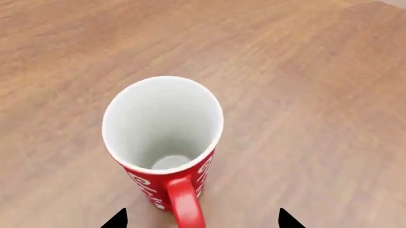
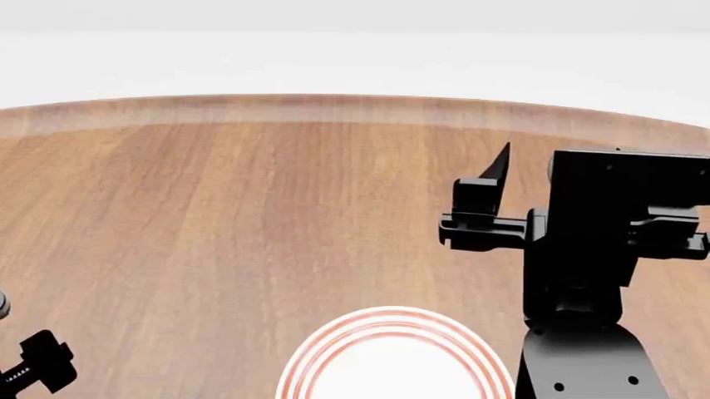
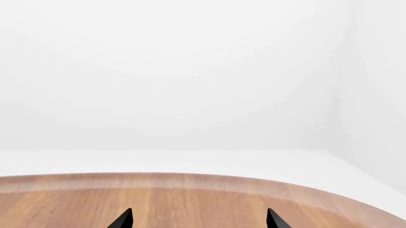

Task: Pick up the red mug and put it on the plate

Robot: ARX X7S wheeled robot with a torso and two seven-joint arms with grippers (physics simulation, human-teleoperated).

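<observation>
Red mug [image 1: 163, 142]: stood upright on the wooden worktop [image 1: 304, 95], long axis vertical, white inside open to the left wrist camera. It lay directly ahead of the left gripper [image 1: 201, 219], its handle turned back toward the gap between the tips. Out of the head view.

Left gripper: tips apart, holding nothing; the nearer arm, by judgement.

Right gripper [image 3: 198, 219]: raised, aimed at the worktop's far edge, tips apart, empty.

Plate [image 2: 322, 353]: at the near edge, bare.
</observation>
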